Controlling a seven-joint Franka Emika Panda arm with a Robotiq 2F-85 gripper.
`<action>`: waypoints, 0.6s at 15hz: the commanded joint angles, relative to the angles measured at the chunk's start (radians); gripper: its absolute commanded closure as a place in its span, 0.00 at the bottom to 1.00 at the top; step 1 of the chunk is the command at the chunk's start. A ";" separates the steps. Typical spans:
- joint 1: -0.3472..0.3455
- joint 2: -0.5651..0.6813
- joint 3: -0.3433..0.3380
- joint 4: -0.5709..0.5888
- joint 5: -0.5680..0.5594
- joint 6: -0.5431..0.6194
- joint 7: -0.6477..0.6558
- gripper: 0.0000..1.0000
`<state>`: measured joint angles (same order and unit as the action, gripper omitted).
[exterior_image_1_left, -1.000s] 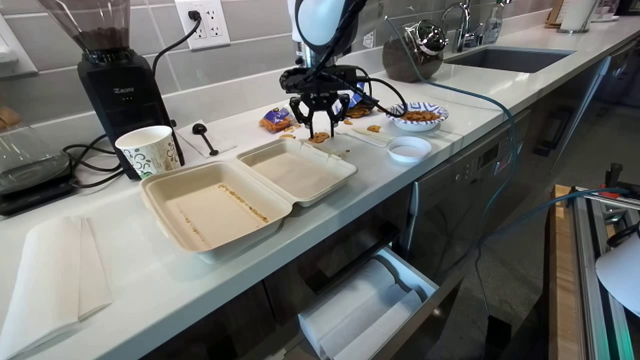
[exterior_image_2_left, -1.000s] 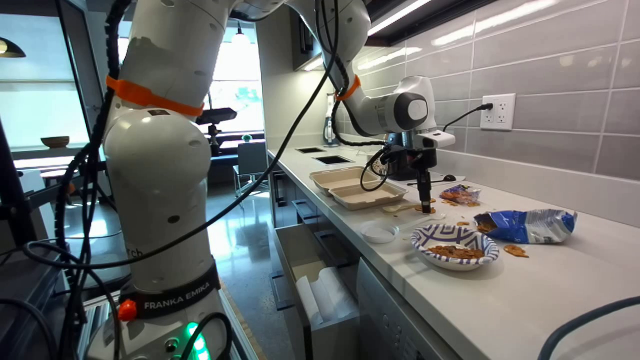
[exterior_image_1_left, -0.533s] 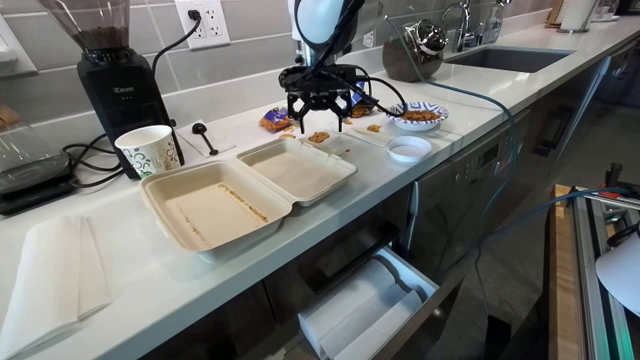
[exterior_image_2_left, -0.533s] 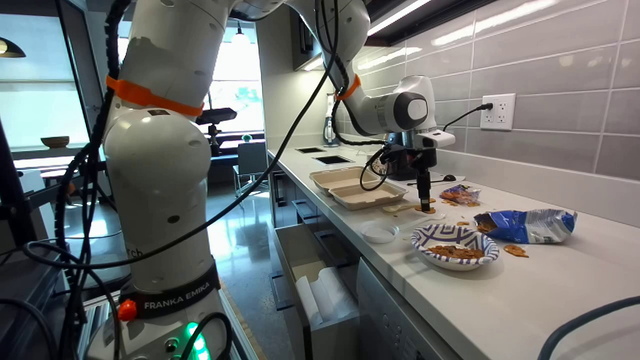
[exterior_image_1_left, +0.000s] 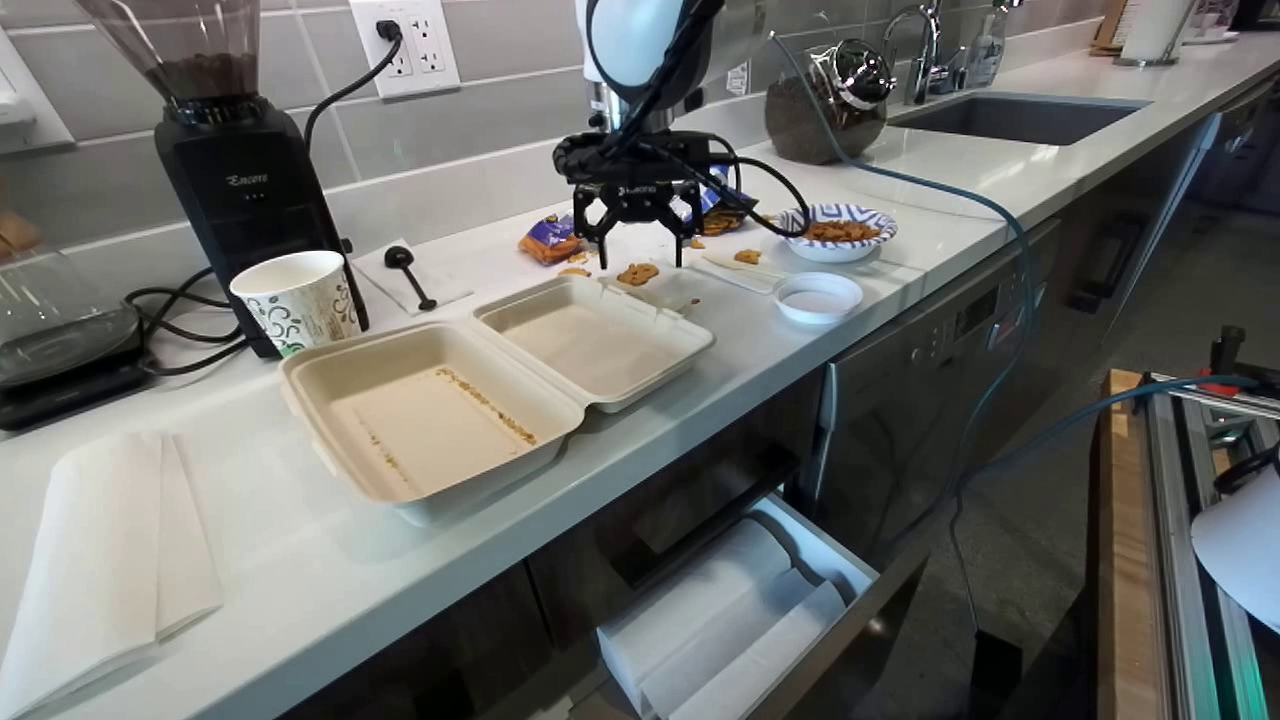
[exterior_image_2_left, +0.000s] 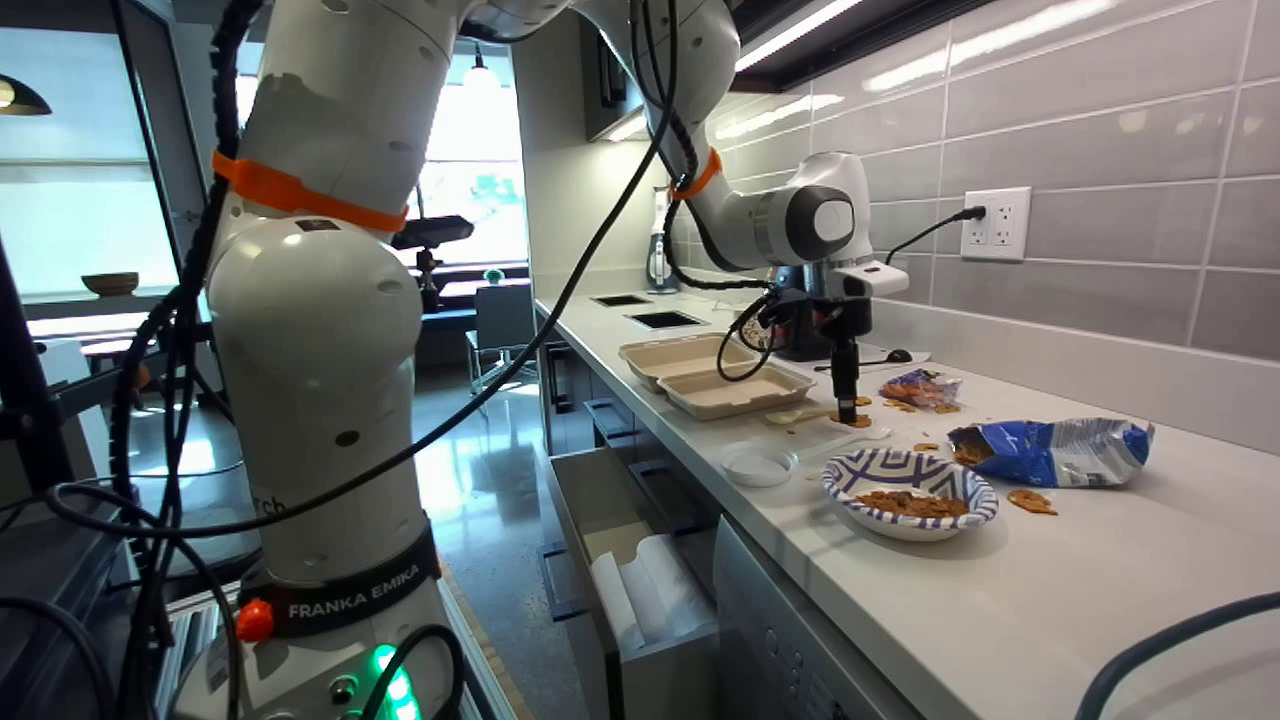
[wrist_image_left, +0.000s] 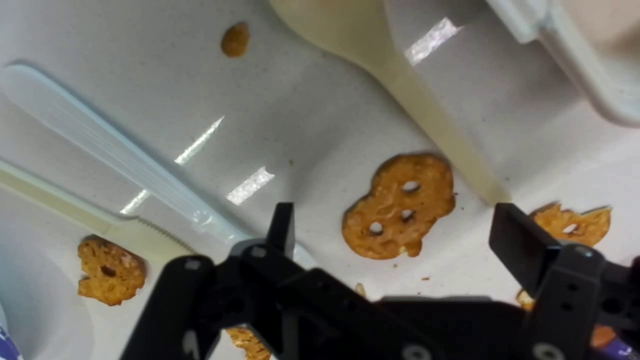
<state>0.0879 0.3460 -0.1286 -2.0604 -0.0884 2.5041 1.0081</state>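
While the gripper (exterior_image_1_left: 641, 260) hangs above the white counter (exterior_image_1_left: 280, 540), its two fingers (wrist_image_left: 520, 245) spread wide and holding nothing, we list the following.

Pretzel crisp (wrist_image_left: 397, 202): brown, pierced by three holes, flat on the counter, below the gap between the fingers and clear of both. Spoon (wrist_image_left: 425, 102): pale, handle end just beside the pretzel crisp; whether they touch, we cannot tell. Translucent utensil (wrist_image_left: 115, 140): laid diagonally, passing partly behind a finger. Cream knife (wrist_image_left: 145, 237): serrated, blade near the utensil. Broken pieces, of which we note two: one (wrist_image_left: 110, 270) beside the knife, one (wrist_image_left: 575, 225) near a finger.

Around these we record: takeout box (exterior_image_1_left: 590, 345), beige, lid laid back, crumbs in one half; shallow white dish (exterior_image_1_left: 818, 300); paper bowl (exterior_image_2_left: 910, 468), blue-and-white, brown bits inside; blue bag (exterior_image_2_left: 1060, 450), on its side; small purple bag (exterior_image_2_left: 920, 388); coffee grinder (exterior_image_1_left: 245, 200); paper cup (exterior_image_1_left: 300, 300); black scoop (exterior_image_1_left: 400, 258). Below, we enter one open drawer (exterior_image_2_left: 675, 685) containing white paper (exterior_image_1_left: 710, 580).
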 joint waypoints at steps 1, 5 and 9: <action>0.003 0.013 -0.003 0.013 0.007 -0.014 0.023 0.00; 0.003 0.023 -0.003 0.020 0.007 -0.020 0.026 0.00; 0.004 0.033 -0.003 0.029 0.008 -0.024 0.028 0.07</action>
<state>0.0877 0.3594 -0.1301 -2.0540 -0.0885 2.5041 1.0177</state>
